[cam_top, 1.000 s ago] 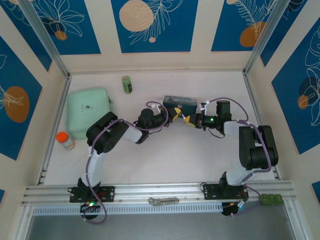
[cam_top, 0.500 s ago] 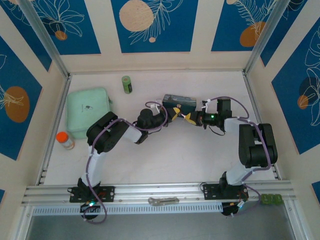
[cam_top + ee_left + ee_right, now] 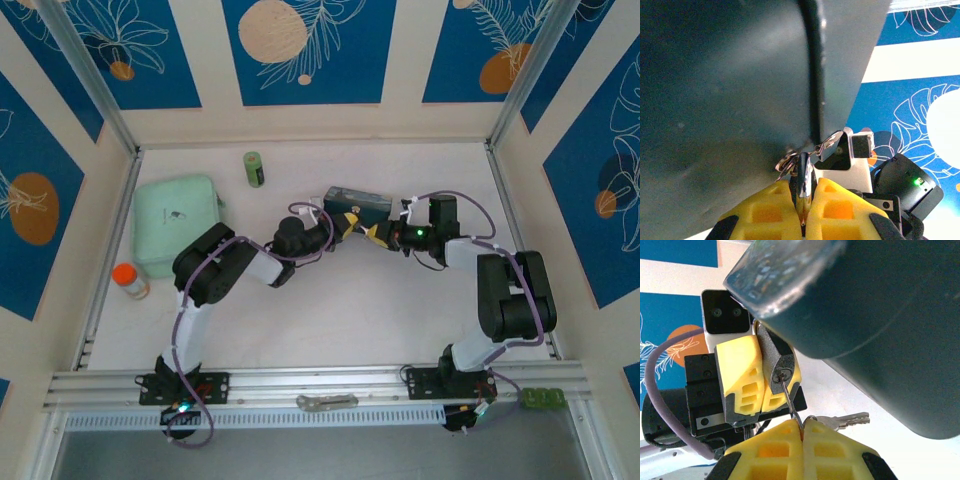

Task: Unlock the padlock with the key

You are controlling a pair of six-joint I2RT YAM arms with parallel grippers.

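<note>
Indoors, blue leaf-patterned walls [image 3: 310, 50] are enclosing a white table [image 3: 330, 320] carrying one dark tin [image 3: 360, 203], one mint case [image 3: 175, 222], one green can [image 3: 254, 168] and one orange-capped bottle [image 3: 129, 280]. Two arms are meeting beside the tin. The left gripper [image 3: 803, 200] is clamping the single padlock [image 3: 781, 371], while the right gripper [image 3: 802, 432] is pinching tight on the key [image 3: 790, 402] seated in its keyhole, a second key [image 3: 847, 419] dangling from the ring.

Thin key [image 3: 790, 400] in grey padlock [image 3: 776, 360]

White table [image 3: 330, 310] carries a mint case [image 3: 175, 222], green can [image 3: 254, 168], orange-capped bottle [image 3: 129, 280], dark tin [image 3: 358, 204].
</note>
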